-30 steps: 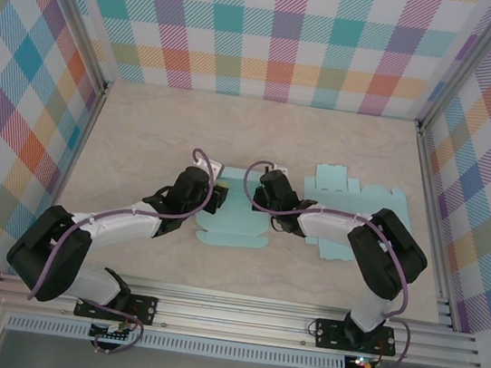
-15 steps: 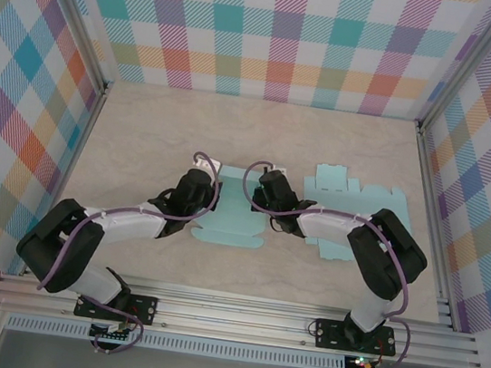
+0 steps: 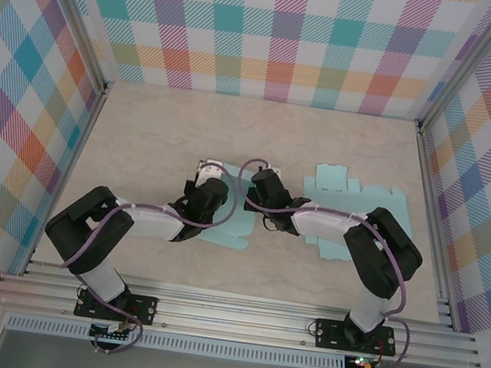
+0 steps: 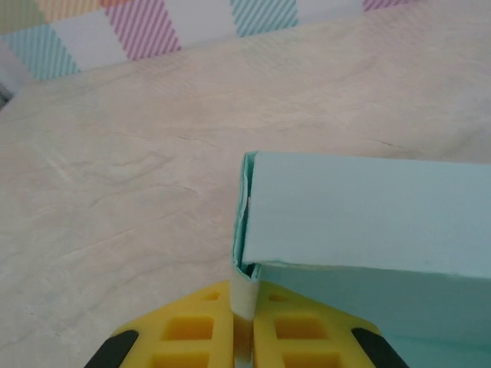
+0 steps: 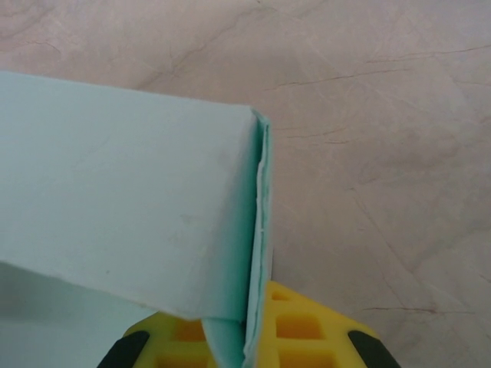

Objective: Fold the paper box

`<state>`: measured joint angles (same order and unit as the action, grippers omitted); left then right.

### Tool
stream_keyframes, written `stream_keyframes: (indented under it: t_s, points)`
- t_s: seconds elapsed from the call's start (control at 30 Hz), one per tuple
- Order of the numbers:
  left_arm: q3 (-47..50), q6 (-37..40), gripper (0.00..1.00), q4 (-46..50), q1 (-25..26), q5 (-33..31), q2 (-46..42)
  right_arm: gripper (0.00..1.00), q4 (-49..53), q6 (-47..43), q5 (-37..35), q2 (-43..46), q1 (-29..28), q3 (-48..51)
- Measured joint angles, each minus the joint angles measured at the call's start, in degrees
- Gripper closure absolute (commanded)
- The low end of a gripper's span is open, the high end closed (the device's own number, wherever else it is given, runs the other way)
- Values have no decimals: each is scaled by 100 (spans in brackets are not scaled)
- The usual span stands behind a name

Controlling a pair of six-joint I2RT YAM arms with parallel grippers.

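Centre of the table (image 3: 162, 127) holds the paper box (image 3: 237, 233), pale teal and partly folded, with one arm at each end of it. The left claw (image 4: 243, 330) is pressed together on a thin flap at the box's left corner, and the right claw (image 5: 255, 337) pinches the doubled edge on its right side. A flat teal cutout (image 3: 348, 184) lies just to the right, partly under the right arm.

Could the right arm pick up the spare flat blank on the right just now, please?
Probably not yet: the right gripper is shut on an edge of the paper box, though the flat blank lies close by.
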<state>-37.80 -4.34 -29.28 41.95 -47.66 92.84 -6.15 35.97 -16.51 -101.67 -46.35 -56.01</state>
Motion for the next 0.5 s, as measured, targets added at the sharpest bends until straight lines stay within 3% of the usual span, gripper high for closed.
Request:
stream_keyframes:
  t_s: [0.13, 0.27, 0.4, 0.5]
  points:
    - [-308, -772, 91, 573, 48, -769, 131, 100, -35, 315, 22, -162, -96, -162]
    - [-575, -1552, 91, 1344, 68, -1141, 157, 100, -107, 485, 138, -240, -146, -227]
    - [-774, -2258, 89, 2050, 4, -1150, 157, 100, -144, 562, 214, -306, -166, -299]
    - [-710, -2295, 80, 1978, -109, -909, 144, 100, -96, 564, 221, -343, -175, -376]
